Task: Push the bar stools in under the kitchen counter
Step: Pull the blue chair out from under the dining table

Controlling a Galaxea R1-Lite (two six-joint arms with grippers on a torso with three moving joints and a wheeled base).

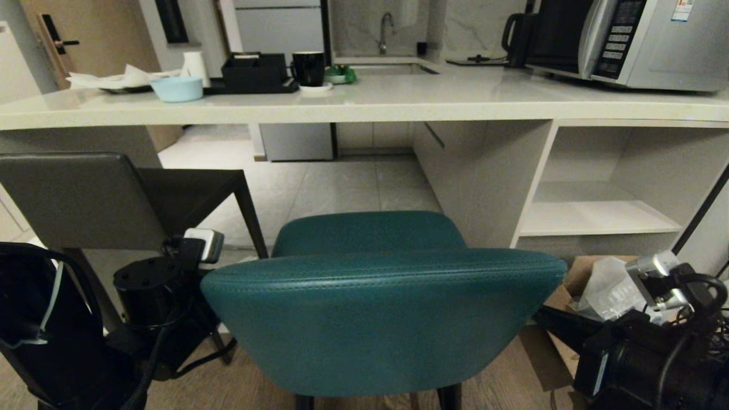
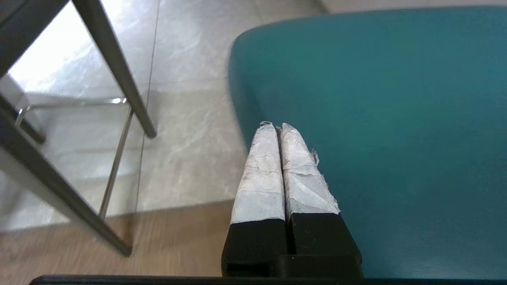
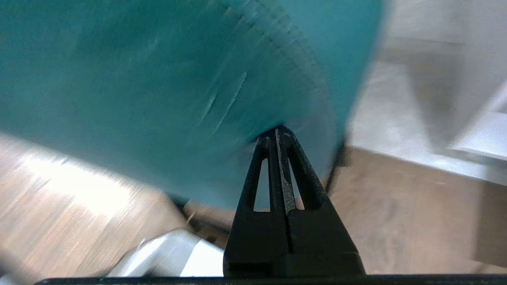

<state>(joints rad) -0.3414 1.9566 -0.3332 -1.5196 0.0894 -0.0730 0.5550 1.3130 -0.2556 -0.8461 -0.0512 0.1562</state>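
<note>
The teal bar stool (image 1: 381, 319) stands right in front of me, its curved back toward me and its seat (image 1: 370, 233) short of the kitchen counter (image 1: 364, 99). The dark grey bar stool (image 1: 74, 199) stands to its left, partly under the counter's edge. My left gripper (image 2: 277, 127) is shut, and its taped fingers (image 2: 261, 170) lie against the left edge of the teal stool (image 2: 396, 118). My right gripper (image 3: 278, 132) is shut too, its tips touching the back of the teal stool (image 3: 138, 71) near its right edge.
White open shelves (image 1: 598, 216) fill the counter's right end. A cardboard box with plastic (image 1: 592, 285) sits on the floor beside them. A microwave (image 1: 626, 40), kettle (image 1: 515, 31), black mug (image 1: 308, 68) and blue bowl (image 1: 177, 88) stand on the counter. The grey stool's legs (image 2: 115, 67) are close to my left gripper.
</note>
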